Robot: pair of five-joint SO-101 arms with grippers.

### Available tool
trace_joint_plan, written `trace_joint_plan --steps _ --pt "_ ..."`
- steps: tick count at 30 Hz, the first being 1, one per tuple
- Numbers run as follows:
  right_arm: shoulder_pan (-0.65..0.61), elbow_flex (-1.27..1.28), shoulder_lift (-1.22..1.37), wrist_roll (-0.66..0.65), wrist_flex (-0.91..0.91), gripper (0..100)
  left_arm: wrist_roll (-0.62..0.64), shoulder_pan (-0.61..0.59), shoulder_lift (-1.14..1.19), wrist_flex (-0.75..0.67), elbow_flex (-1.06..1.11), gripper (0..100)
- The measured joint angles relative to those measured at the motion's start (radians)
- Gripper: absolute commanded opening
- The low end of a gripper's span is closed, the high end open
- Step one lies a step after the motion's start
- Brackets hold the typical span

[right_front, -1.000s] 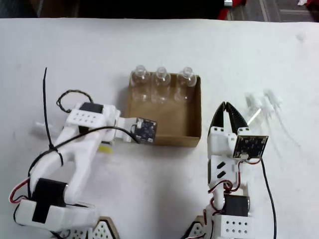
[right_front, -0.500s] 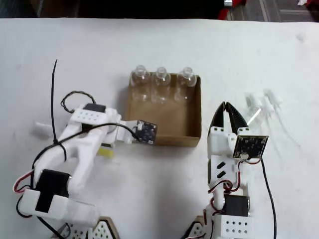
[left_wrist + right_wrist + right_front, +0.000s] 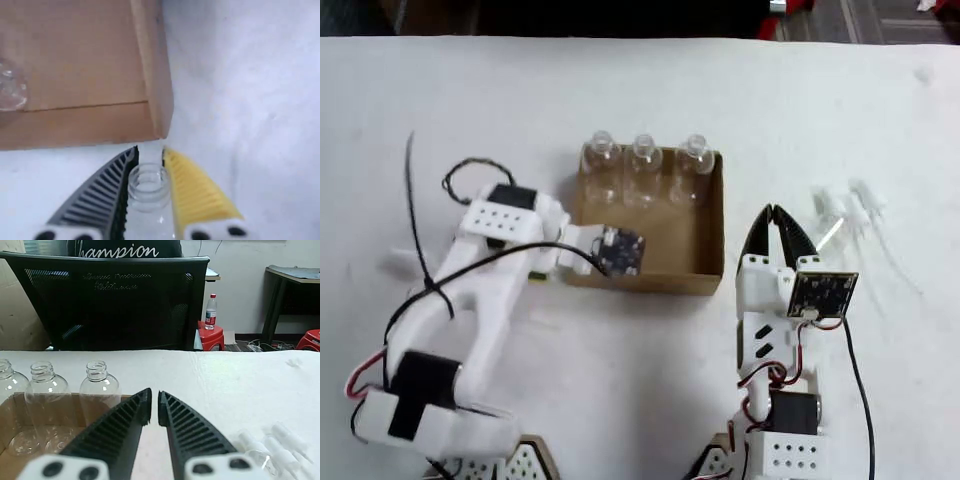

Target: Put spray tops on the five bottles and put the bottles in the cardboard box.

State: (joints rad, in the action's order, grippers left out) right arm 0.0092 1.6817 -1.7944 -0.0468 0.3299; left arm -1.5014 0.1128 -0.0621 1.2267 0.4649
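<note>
The white desk (image 3: 620, 90) carries a cardboard box (image 3: 715, 225) at its middle, open at the top. The left arm (image 3: 490, 290) reaches to the box's near left corner. Its jaws are clamped on the neck of a clear bottle (image 3: 147, 187), whose open mouth sits just beside the outer corner of the box wall (image 3: 155, 75). The right arm (image 3: 770, 300) rests just right of the box, its jaws nearly closed and holding nothing.

Three bottles (image 3: 643, 165) stand in a row against the box's far wall, all without tops. The spray tops (image 3: 845, 210) lie in a loose cluster on the desk, near the right arm's jaws.

The step in hand looks like boxing a fourth bare bottle. Next it likely needs lifting over the wall and setting upright, apart from the row. None of the spray tops is fitted yet.
</note>
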Motion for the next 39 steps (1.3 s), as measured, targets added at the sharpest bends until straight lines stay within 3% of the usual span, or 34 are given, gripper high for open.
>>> trace_joint_plan --steps 5,10,24,39 --pt "0.000 0.000 0.000 0.000 0.000 2.2 0.112 0.029 -0.115 0.167 -0.114 2" --pt "0.000 0.000 0.000 0.000 0.000 2.2 0.195 0.048 -0.241 0.229 -0.137 2" --pt "0.000 0.000 0.000 0.000 0.000 2.2 0.559 0.046 -0.405 0.233 -0.137 2" --pt "0.000 0.000 0.000 0.000 0.000 2.2 1.103 0.046 -0.537 0.075 -0.118 2"
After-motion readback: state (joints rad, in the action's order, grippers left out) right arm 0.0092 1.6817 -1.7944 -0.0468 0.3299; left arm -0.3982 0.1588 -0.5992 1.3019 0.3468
